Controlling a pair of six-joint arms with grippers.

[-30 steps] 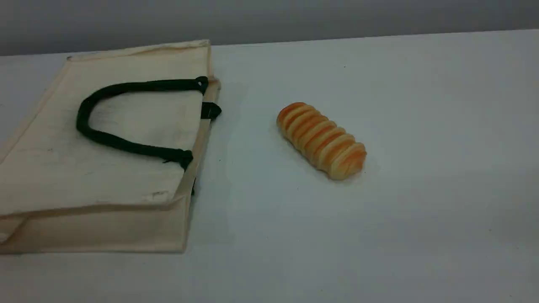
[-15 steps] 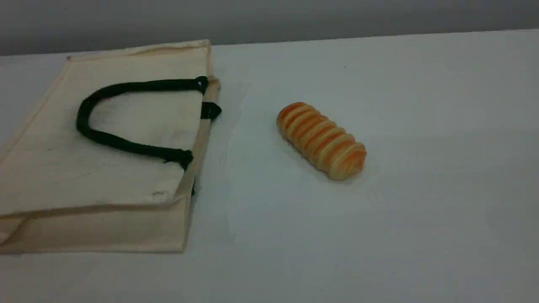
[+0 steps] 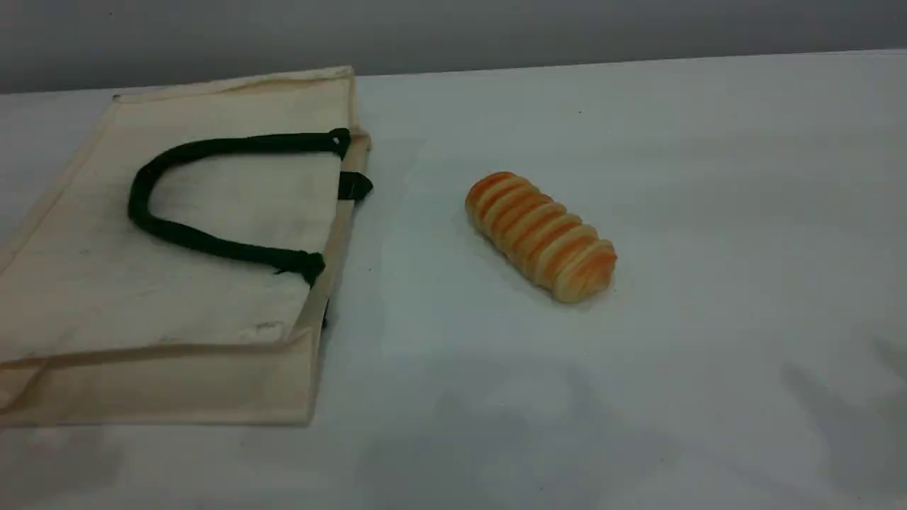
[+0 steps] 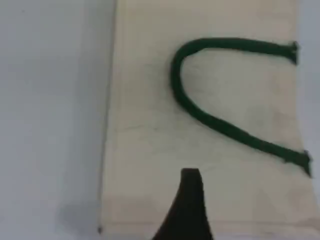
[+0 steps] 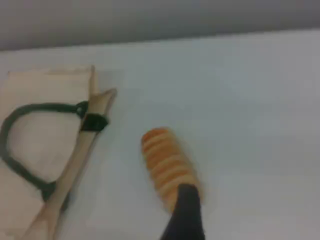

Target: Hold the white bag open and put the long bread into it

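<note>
- Pale grey-white worktop fills all three views, smooth and matte; we see a grey wall behind it in the scene view and the right wrist view, while the left wrist view looks almost straight down.
- We find the white bag lying flat on the left of the worktop: cream canvas, rectangular, with a folded side panel facing the camera and its mouth edge towards the bread.
- Its dark green rope handle lies in a U on the top panel; the left wrist view shows the twisted cord clearly, and the right wrist view shows a green tab at the mouth edge.
- The long bread rests on the worktop right of the bag, apart from it: an oblong golden-orange loaf with ridged crosswise segments and paler grooves.
- Neither arm appears in the scene view. One dark fingertip of the left end effector hangs over the bag's canvas; that of the right end effector hangs at the loaf's near end. Both stand wide, holding nothing.
</note>
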